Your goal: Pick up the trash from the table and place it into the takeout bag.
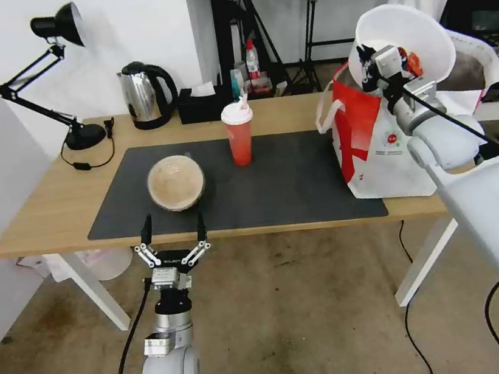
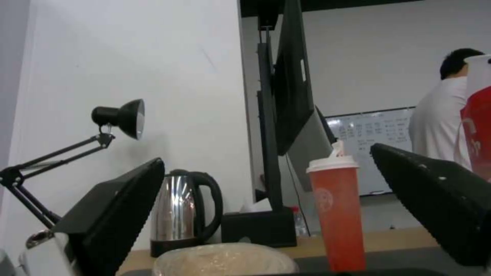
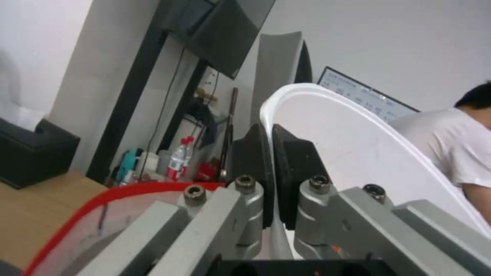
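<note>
My right gripper [image 1: 367, 67] is shut on the rim of the wide white bowl [image 1: 410, 31], holding it tilted on edge above the open takeout bag [image 1: 380, 151]; red shells [image 1: 409, 61] show inside. The right wrist view shows the pads [image 3: 253, 153] clamped on the bowl's rim [image 3: 327, 115] over the bag's red edge [image 3: 102, 195]. The red drink cup [image 1: 239, 133] and the beige bowl [image 1: 176, 182] stand on the dark mat [image 1: 285, 176]. My left gripper [image 1: 172, 228] hangs open at the table's front edge, just before the beige bowl [image 2: 225, 260], with the cup [image 2: 337, 218] beyond.
A steel kettle [image 1: 142, 97], a black tissue box [image 1: 202, 104] and a black desk lamp [image 1: 57, 28] stand along the back of the table [image 1: 49, 201]. Bottles and stands crowd the floor behind. The bag occupies the table's right end.
</note>
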You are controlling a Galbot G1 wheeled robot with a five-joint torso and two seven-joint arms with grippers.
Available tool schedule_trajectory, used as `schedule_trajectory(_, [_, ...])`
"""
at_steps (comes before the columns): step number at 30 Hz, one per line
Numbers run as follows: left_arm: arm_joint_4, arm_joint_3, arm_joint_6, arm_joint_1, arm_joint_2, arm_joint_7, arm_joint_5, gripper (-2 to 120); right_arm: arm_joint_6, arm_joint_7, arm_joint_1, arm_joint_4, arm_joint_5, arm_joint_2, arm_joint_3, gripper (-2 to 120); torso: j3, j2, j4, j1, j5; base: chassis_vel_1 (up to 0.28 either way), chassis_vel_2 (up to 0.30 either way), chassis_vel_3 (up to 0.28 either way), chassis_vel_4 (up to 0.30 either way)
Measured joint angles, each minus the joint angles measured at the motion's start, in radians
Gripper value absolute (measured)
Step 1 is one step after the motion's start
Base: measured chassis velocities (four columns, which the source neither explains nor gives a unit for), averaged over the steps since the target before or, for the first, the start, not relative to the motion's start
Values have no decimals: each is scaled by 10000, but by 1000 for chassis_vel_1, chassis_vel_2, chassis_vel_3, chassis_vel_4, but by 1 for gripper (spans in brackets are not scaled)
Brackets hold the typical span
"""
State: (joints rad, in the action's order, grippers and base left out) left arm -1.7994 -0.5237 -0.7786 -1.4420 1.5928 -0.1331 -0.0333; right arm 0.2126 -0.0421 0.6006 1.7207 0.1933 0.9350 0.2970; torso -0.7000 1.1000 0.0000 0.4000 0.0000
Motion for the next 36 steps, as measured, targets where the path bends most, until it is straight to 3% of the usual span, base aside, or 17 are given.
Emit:
schedule_trajectory(10, [-29,1,0,-3,1,0,15,100,35,-176,223,464,1,-86,130,41,0,0,0,-1,0,0,0,0,0])
schedule_trajectory(20, [-52,1,0,-20,0,1,24,100,405,-264,448,973,167,-250,220,67,0,0,-1,-1,0,0,0,0,0])
schedule_trajectory(24, [-93,45,0,-42,3,1,49,100,823,-401,501,1470,366,-478,360,90,0,-2,0,-1,1,0,0,0,0])
schedule_trajectory(27, [-124,46,-1,-56,4,4,53,100,1081,-501,520,1677,395,-578,404,98,0,-2,1,-1,0,0,0,0,0])
schedule_trajectory(36, [-166,53,-43,-139,7,4,69,100,1147,-596,488,2137,545,-749,424,100,0,-1,1,-1,0,0,0,0,0])
